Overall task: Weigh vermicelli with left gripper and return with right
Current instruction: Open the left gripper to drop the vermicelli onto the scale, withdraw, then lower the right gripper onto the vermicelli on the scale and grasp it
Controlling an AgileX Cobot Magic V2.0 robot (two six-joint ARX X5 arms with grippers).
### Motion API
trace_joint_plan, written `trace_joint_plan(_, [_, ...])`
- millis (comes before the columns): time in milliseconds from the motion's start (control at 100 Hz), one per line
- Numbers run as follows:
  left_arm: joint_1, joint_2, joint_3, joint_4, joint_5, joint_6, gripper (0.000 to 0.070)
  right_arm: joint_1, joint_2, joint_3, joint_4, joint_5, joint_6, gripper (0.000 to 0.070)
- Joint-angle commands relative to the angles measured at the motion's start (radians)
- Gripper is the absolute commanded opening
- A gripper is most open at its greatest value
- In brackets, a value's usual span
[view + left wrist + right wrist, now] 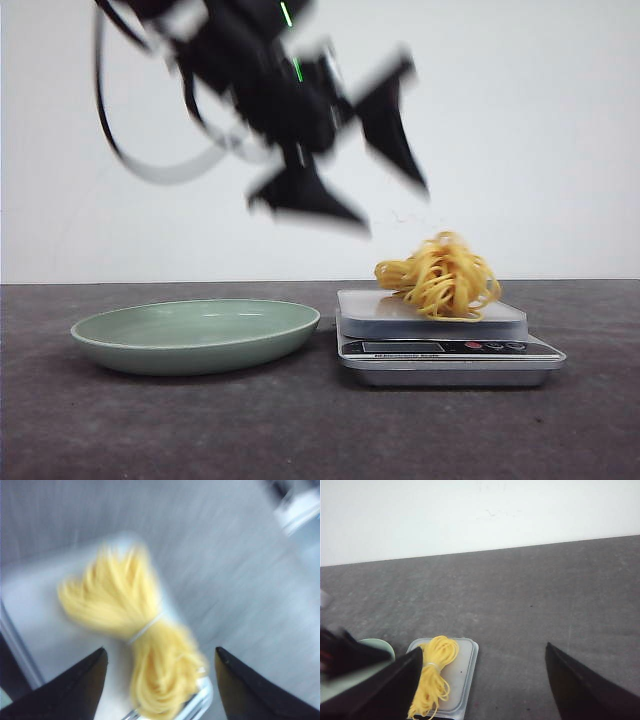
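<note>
Vermicelli (441, 275) sits on the scale (447, 347), frame right; we see left gripper (385, 195) released, right gripper (482, 690) spread; weighing underway, right grasps next.

above vermicelli (441, 274): open air | left hand (385, 210) close by upper-left | plate (196, 335) beside scale (445, 340)

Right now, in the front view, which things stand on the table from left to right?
Pale green plate → scale, with the vermicelli lying on its platform. The blurred left gripper hangs open above, between them.
</note>
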Motion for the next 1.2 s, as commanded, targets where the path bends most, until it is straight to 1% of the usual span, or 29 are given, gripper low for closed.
trace_joint_plan(0, [-0.004, -0.093, 0.026, -0.009, -0.006, 0.041, 0.0416, 0.000, 0.003, 0.019, 0.007, -0.008, -0.013, 0.0495])
trace_joint_plan(60, [-0.004, -0.188, 0.026, -0.042, -0.042, 0.074, 0.0414, 0.000, 0.003, 0.019, 0.006, -0.012, -0.012, 0.0495])
trace_joint_plan(120, [-0.004, -0.285, 0.026, -0.090, -0.100, 0.125, 0.0376, 0.000, 0.003, 0.019, 0.006, -0.024, -0.013, 0.0494])
trace_joint_plan(200, [-0.010, -0.423, 0.026, -0.182, -0.210, 0.193, 0.0376, 0.001, 0.004, 0.019, 0.006, -0.029, -0.012, 0.0494])
trace_joint_plan(270, [-0.018, -0.526, 0.026, -0.261, -0.295, 0.228, 0.0376, 0.006, 0.006, 0.019, 0.006, -0.031, -0.012, 0.0494])
trace_joint_plan(330, [-0.026, -0.624, 0.026, -0.341, -0.385, 0.262, 0.0376, 0.016, 0.013, 0.019, 0.006, -0.030, -0.012, 0.0494])
trace_joint_plan(400, [-0.034, -0.722, 0.026, -0.428, -0.462, 0.279, 0.0376, 0.029, 0.029, 0.019, 0.007, -0.037, -0.012, 0.0494])
trace_joint_plan(460, [-0.039, -0.795, 0.026, -0.505, -0.519, 0.278, 0.0374, 0.042, 0.046, 0.019, 0.005, -0.041, -0.013, 0.0494])
trace_joint_plan(540, [-0.041, -0.875, 0.026, -0.607, -0.570, 0.269, 0.0307, 0.062, 0.066, 0.019, 0.003, -0.047, -0.027, 0.0494])
trace_joint_plan(600, [-0.041, -0.933, 0.026, -0.692, -0.615, 0.269, 0.0300, 0.075, 0.077, 0.019, 0.010, -0.047, -0.029, 0.0494])
trace_joint_plan(680, [-0.041, -0.986, 0.026, -0.779, -0.641, 0.266, 0.0301, 0.089, 0.090, 0.019, 0.030, -0.045, -0.032, 0.0494])
trace_joint_plan(770, [-0.041, -1.048, 0.025, -0.874, -0.651, 0.235, 0.0303, 0.106, 0.098, 0.019, 0.055, -0.045, -0.037, 0.0494])
trace_joint_plan(910, [-0.041, -1.140, 0.014, -0.999, -0.655, 0.138, 0.0313, 0.138, 0.119, 0.019, 0.071, -0.044, -0.039, 0.0494])
trace_joint_plan(980, [-0.041, -1.185, -0.005, -1.023, -0.658, 0.106, 0.0313, 0.156, 0.136, 0.019, 0.072, -0.044, -0.042, 0.0494])
trace_joint_plan(1140, [-0.039, -1.288, -0.095, -1.020, -0.665, 0.054, 0.0313, 0.208, 0.200, 0.019, 0.101, -0.043, -0.040, 0.0494])
trace_joint_plan(1190, [-0.039, -1.309, -0.124, -1.020, -0.664, 0.036, 0.0313, 0.229, 0.227, 0.019, 0.109, -0.031, -0.037, 0.0494])
